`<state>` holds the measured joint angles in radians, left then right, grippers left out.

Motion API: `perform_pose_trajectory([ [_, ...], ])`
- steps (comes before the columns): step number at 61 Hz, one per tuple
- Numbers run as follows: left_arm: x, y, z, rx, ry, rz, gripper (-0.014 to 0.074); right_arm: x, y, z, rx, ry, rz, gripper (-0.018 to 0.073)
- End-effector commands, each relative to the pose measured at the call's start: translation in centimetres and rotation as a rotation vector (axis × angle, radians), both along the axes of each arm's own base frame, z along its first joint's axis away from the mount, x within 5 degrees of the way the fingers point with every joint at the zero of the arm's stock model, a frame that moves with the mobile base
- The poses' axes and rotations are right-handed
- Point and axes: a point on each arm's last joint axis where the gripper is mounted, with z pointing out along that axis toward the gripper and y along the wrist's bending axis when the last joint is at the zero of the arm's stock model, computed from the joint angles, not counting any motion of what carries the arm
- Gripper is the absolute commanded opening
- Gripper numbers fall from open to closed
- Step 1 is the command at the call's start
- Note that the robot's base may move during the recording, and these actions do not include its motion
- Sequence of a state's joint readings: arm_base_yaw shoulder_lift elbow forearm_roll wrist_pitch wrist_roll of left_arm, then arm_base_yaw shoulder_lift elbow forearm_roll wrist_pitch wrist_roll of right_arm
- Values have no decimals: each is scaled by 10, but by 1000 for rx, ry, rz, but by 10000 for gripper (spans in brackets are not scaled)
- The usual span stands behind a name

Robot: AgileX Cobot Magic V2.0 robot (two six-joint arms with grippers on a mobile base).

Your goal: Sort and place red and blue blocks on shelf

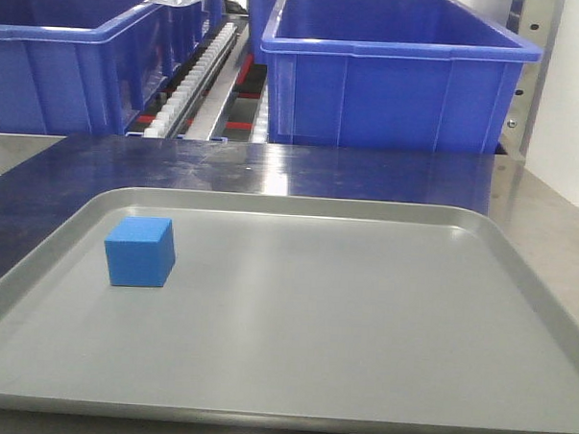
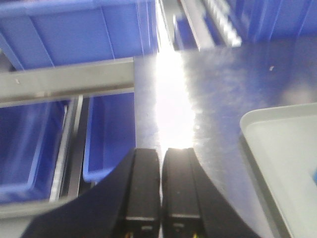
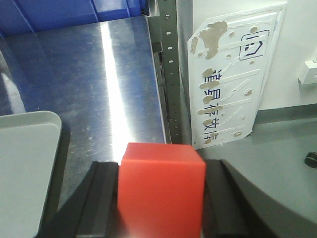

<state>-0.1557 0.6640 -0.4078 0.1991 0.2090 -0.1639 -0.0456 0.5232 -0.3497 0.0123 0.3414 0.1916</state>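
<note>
The right gripper was clamped on the red block. The block sat between the two fingers, touching both, with its top face standing above them. Ahead of these fingers lay a steel surface and a perforated post of the shelf; a corner of the tray lay to their left. The left gripper held nothing, its fingers slightly open side by side. The tray lay ahead and to the right of the left fingers. The blue block rested flat on the left part of the tray, touched by no fingers.
</note>
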Motion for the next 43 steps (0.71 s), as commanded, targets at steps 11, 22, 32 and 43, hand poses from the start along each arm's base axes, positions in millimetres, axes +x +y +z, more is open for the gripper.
perform_pose_trajectory([
  [11,42,-9,26,-24,-7,-13,123,3,-1,16,-27,-100,-3,49],
  [22,45,-10,26,-25,-11,-15,123,3,-1,16,-27,-100,-3,49],
  [32,45,-11,26,-69,-5,-5,123,3,-1,16,-27,-100,-3,49],
  [43,45,-11,26,-68,-1,-5,123,3,-1,16,-27,-100,-3,49],
])
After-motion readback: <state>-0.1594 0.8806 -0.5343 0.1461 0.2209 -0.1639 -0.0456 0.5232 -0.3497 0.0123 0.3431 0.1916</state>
